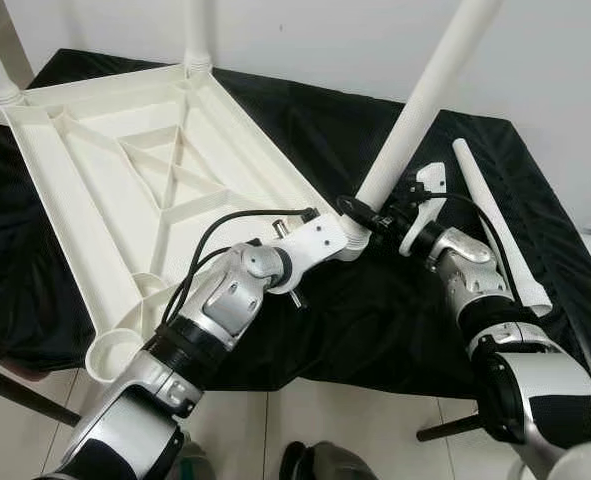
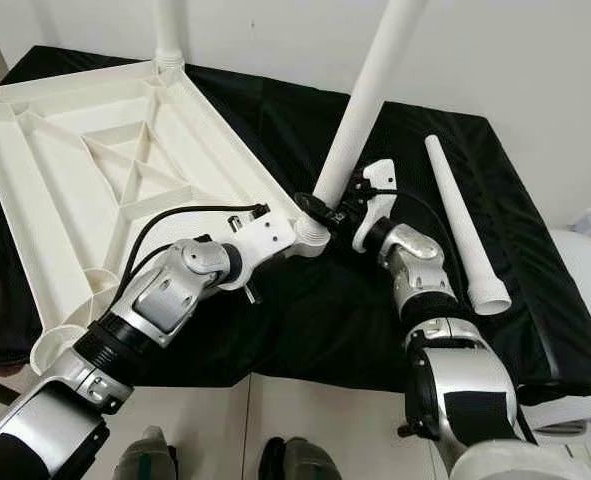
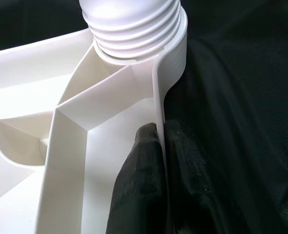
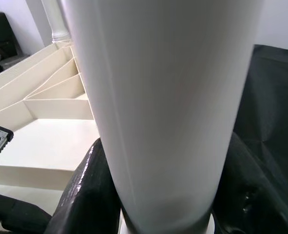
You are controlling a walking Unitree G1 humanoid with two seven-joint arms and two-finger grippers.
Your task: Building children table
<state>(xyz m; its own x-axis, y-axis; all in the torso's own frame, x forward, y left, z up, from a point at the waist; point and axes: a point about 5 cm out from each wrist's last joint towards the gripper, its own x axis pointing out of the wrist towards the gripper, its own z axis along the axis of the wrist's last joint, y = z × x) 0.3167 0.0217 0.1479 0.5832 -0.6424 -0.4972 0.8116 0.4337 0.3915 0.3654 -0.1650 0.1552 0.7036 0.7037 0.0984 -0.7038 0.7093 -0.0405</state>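
The white plastic tabletop (image 1: pixel 95 190) lies upside down on a black cloth. A white table leg (image 1: pixel 415 110) stands tilted in the near right corner socket (image 3: pixel 134 29), its threaded end at the socket. My right gripper (image 1: pixel 370 215) is shut on this leg just above its base, and both black fingers (image 4: pixel 85 195) wrap its sides. My left gripper (image 3: pixel 162 146) is shut on the tabletop's thin rim wall beside that corner, one finger (image 3: pixel 144 180) inside and one outside. Two other legs (image 1: pixel 197 35) stand upright in the far corners.
A loose white leg (image 1: pixel 495 220) lies on the cloth to the right of my right arm. The near left corner socket (image 1: pixel 110 355) hangs over the table's front edge. A white wall rises behind, and tiled floor (image 1: pixel 305 410) lies below.
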